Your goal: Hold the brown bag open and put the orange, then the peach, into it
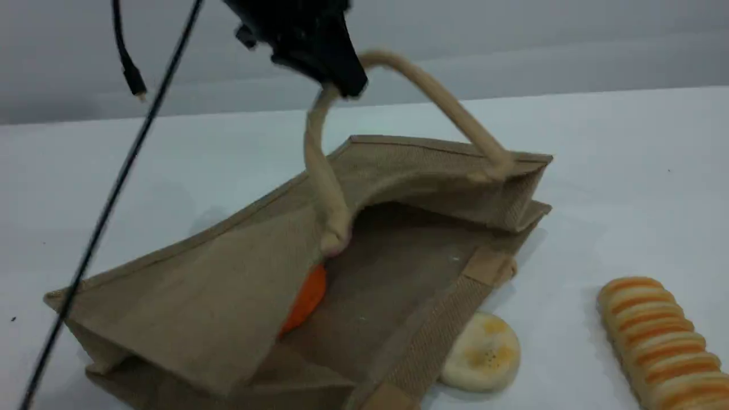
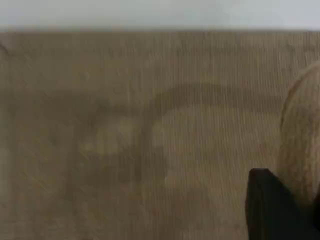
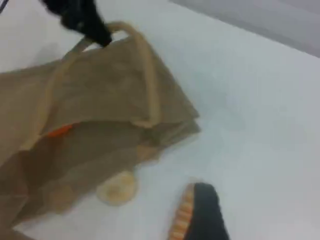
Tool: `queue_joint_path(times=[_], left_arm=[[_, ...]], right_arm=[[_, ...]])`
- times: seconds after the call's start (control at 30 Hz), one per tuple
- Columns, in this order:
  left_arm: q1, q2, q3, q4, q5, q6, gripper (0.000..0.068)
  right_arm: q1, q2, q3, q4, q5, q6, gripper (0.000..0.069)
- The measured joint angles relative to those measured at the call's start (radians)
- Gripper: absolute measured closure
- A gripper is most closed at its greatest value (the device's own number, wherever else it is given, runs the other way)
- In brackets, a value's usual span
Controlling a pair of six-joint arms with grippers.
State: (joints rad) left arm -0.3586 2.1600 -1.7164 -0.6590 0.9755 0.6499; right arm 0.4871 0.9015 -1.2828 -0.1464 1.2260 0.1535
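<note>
Scene view: left gripper (image 1: 342, 85), jaws clamped on one bag handle (image 1: 444, 102), lifts the brown bag (image 1: 188, 302) mouth open on the bench (image 1: 626, 171). Below those jaws the orange (image 1: 307, 299) lies inside. Right gripper (image 3: 207, 210), jaws spread and empty, hovers high above the bench, out of this view.

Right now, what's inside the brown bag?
Inside the brown bag, only a sliver of the orange shows past the upper panel; that panel covers the rest. No peach is visible.
</note>
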Motion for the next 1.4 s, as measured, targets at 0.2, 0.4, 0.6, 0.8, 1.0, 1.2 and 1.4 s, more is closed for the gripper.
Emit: queue_joint_path(times=[0.2, 0.4, 0.6, 0.8, 1.0, 1.2, 1.4], left_arm=[[-0.013, 0.041, 0.000, -0.058, 0.039, 0.034, 0.0554], [-0.013, 0.037, -0.001, -0.206, 0.160, 0.147, 0.0308], [-0.012, -0.041, -0.001, -0.151, 0.203, 0.141, 0.0204], [-0.024, -0.203, -0.002, -0.004, 0.217, 0.076, 0.0200], [-0.025, -0.377, -0.002, 0.173, 0.255, -0.073, 0.0200], [-0.025, -0.525, -0.001, 0.245, 0.254, -0.197, 0.0223], [-0.095, -0.646, 0.045, 0.344, 0.248, -0.292, 0.0242]], right_arm=[[0.000, -0.028, 0.000, -0.003, -0.002, 0.020, 0.0251], [0.000, -0.045, 0.000, -0.018, -0.004, 0.029, 0.0251], [0.000, -0.135, 0.061, -0.016, -0.007, 0.029, 0.0251], [0.000, -0.315, 0.255, -0.015, -0.017, 0.026, 0.0251], [0.000, -0.537, 0.514, -0.010, -0.106, 0.019, 0.0251], [0.000, -0.760, 0.731, 0.056, -0.178, 0.008, 0.0251], [0.000, -0.861, 0.777, 0.080, -0.163, -0.032, 0.0251]])
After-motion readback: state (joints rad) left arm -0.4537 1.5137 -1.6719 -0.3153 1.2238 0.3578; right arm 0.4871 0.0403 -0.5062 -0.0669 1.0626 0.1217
